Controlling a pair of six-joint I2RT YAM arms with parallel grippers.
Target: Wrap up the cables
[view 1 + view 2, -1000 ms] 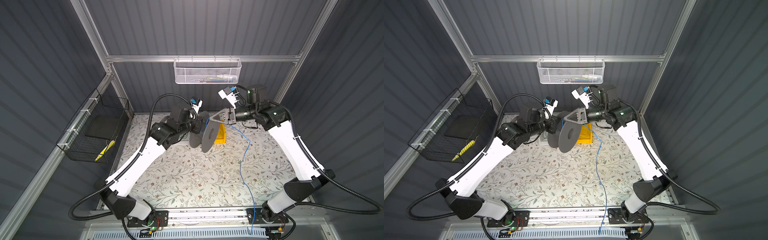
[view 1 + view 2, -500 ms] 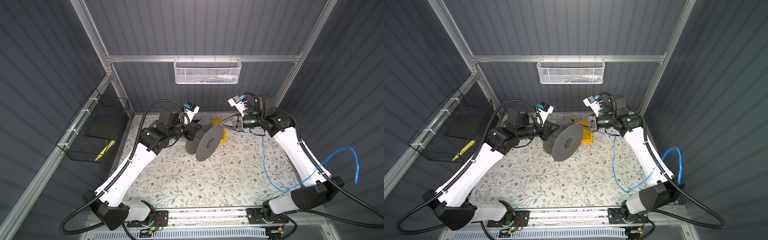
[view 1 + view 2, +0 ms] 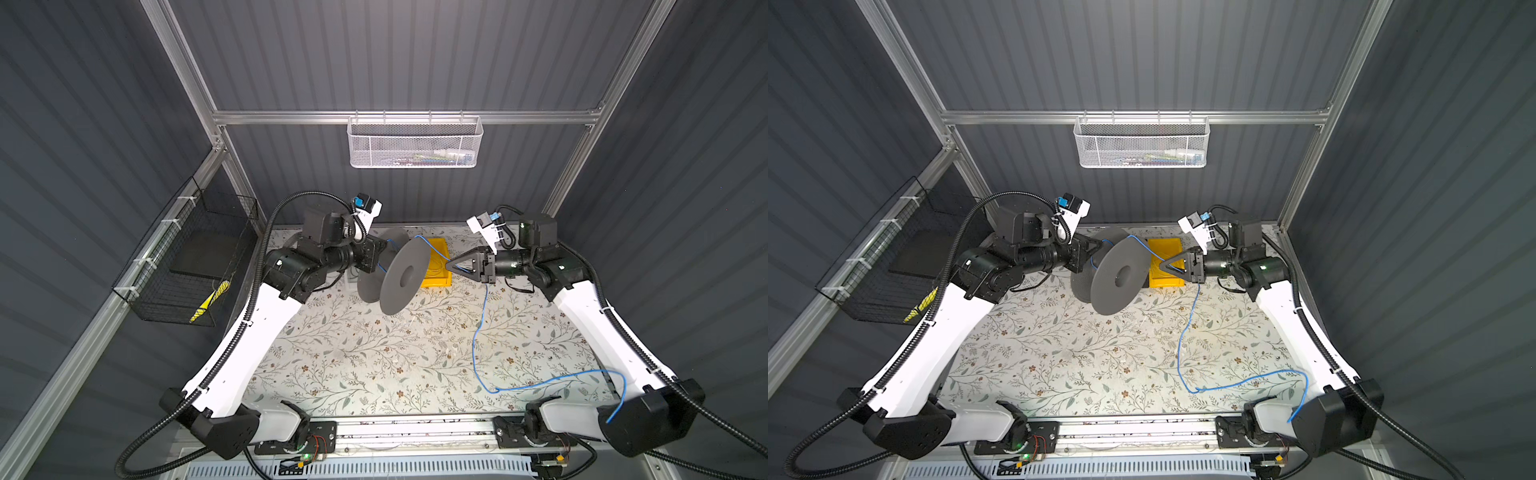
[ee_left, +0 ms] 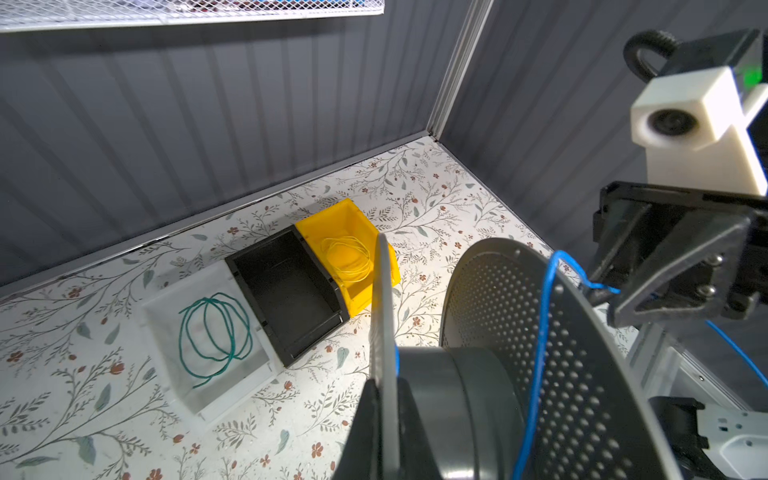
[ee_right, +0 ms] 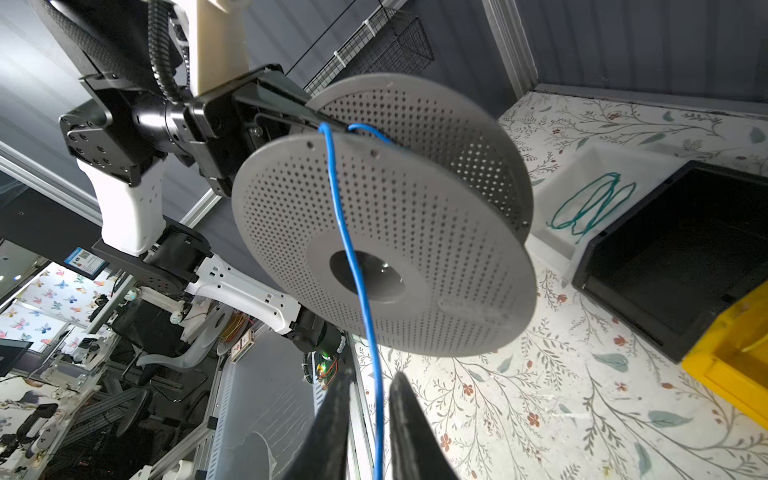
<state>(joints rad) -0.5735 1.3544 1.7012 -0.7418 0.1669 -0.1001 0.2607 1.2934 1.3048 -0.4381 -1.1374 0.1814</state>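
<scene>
1. Toward the far left of the floral-patterned bench [image 3: 353,353], the left hand [image 5: 316,118] is clamped on the rim of one flange of a grey perforated plastic spool [image 3: 403,274]. It holds the spool clear of the bench, with the spool's axis lying roughly left to right.
2. The thin bright-blue wire [image 3: 476,332] leaves the core between the flanges, climbs over the rim of the right flange and crosses to the right.
3. Just right of the spool, the right hand [image 5: 372,378] has its fingers [image 5: 340,399] slightly apart. The wire runs through the gap and does not look pinched.
4. Further right, the wire drops to the bench and curves along the near side. Its free end lies over the right arm's base.
5. The wire looks light, springy and slick, so it will likely loop or slip off the flange if left slack. A light pinch close to the spool, keeping gentle tension, seems the best hold, since the long tail will whip about.
6. The right wrist view alone shows the gap between the right fingers.
7. Both wrist views show a white tray [image 4: 166,299] holding a green wire coil [image 4: 212,332] and an empty black plastic bin [image 4: 316,336], beside the yellow plastic bin [image 4: 361,299]. In both top views the spool hides all but the yellow one.
8. Only the top views show the slack on the bench.
</scene>
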